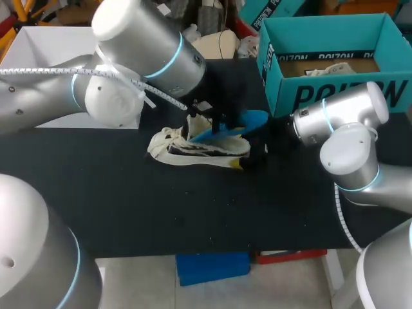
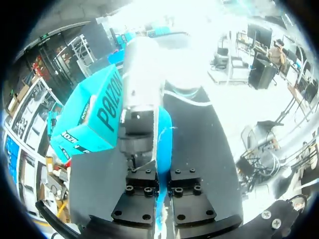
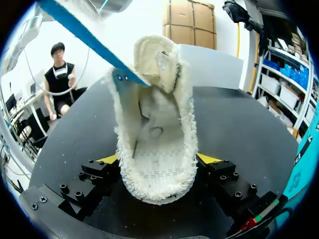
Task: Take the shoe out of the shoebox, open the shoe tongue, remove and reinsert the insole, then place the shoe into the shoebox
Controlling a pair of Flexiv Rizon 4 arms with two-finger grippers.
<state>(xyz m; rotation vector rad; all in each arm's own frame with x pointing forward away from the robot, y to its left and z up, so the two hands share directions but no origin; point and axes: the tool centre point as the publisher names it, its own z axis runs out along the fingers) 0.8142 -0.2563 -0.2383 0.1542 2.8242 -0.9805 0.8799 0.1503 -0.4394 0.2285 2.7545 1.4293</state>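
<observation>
A cream shoe (image 1: 193, 147) stands on its sole on the black table (image 1: 161, 212), just left of the teal shoebox (image 1: 335, 64). My right gripper (image 3: 158, 159) holds its heel end, one yellow-tipped finger pressed on each side; in the head view this gripper (image 1: 261, 154) sits at the shoe's right end. The blue insole (image 1: 241, 123) slants up out of the shoe's opening (image 3: 149, 114), one end still at the rim. My left gripper (image 2: 163, 174) is shut on the insole (image 2: 164, 134) from above the shoe. Paper lies inside the shoebox.
A white box (image 1: 38, 51) stands at the back left. The shoebox (image 2: 94, 119) stands open at the back right, close to my right arm's wrist (image 1: 341, 112). Bare black tabletop stretches in front of the shoe.
</observation>
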